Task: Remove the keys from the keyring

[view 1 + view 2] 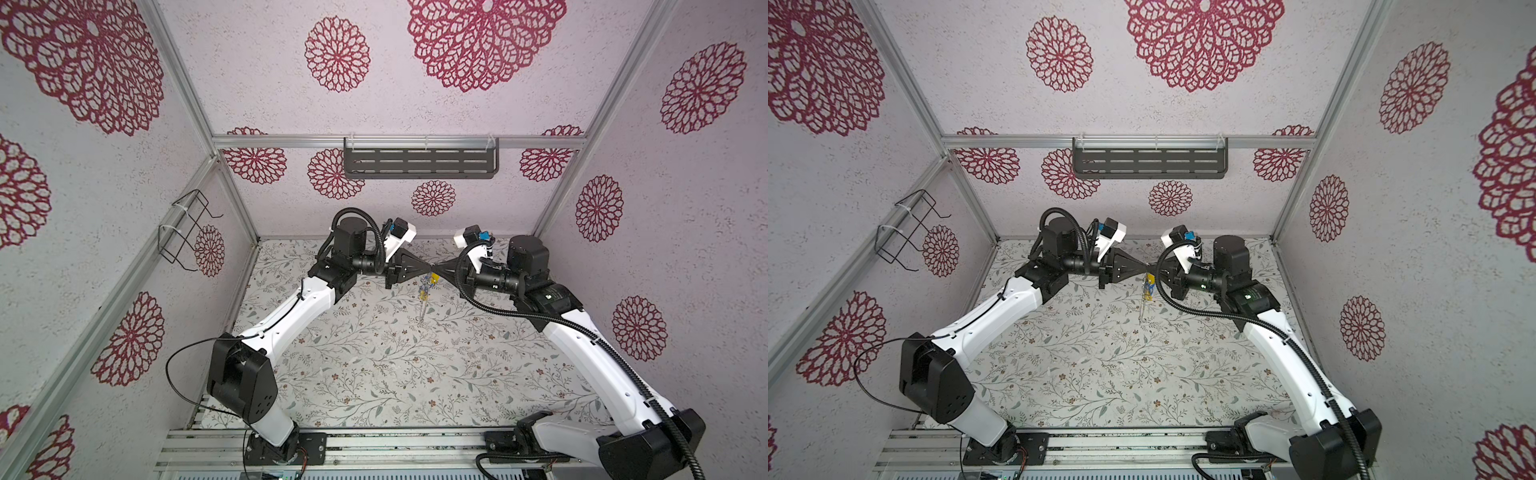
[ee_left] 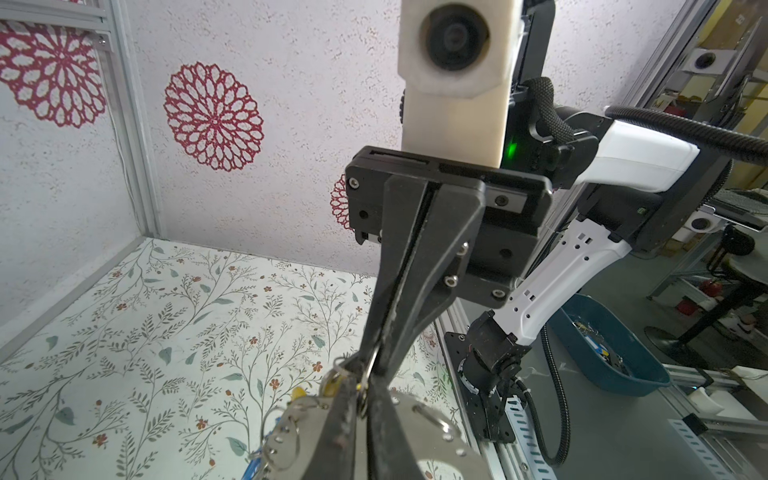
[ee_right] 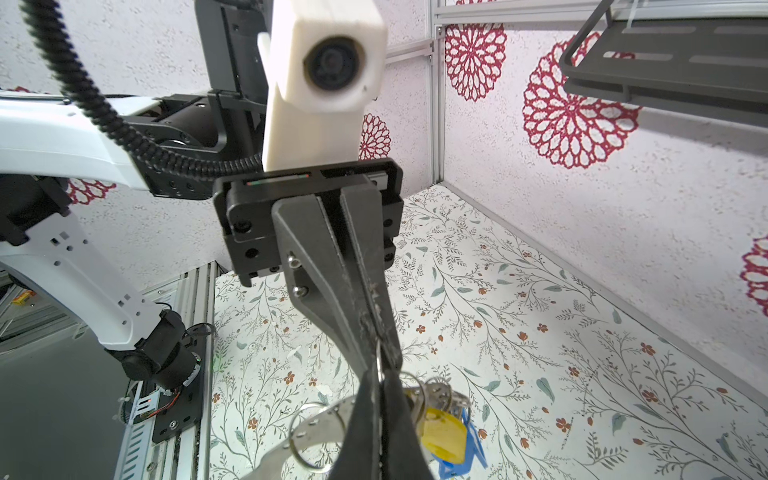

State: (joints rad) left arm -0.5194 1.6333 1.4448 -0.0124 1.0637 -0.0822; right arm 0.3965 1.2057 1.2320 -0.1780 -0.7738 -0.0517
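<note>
Both arms reach in over the middle of the floral surface point(image 1: 374, 365); left gripper point(image 1: 427, 269) and right gripper point(image 1: 437, 272) meet nose to nose, fingertips all but touching. The keyring point(image 1: 422, 311) hangs below that meeting point; it is edge-on in both top views and reads as a thin grey line. In the left wrist view the keyring point(image 2: 413, 434) shows as a flat metal plate with small holes along its rim, face-on to the camera. Right jaws are clenched on a thin wire ring point(image 3: 378, 361) at the keyring's top rim; left jaws are pinched onto the same wire ring, with only a sliver of gap between them. The keys point(image 1: 1148, 286) bunch just below the pinch, against the upper part of the keyring; a yellow tag point(image 3: 440, 432) is in front and a blue tag point(image 3: 467, 449) behind it; all are attached to the keyring. The keyring's lower edge clears the surface.
</note>
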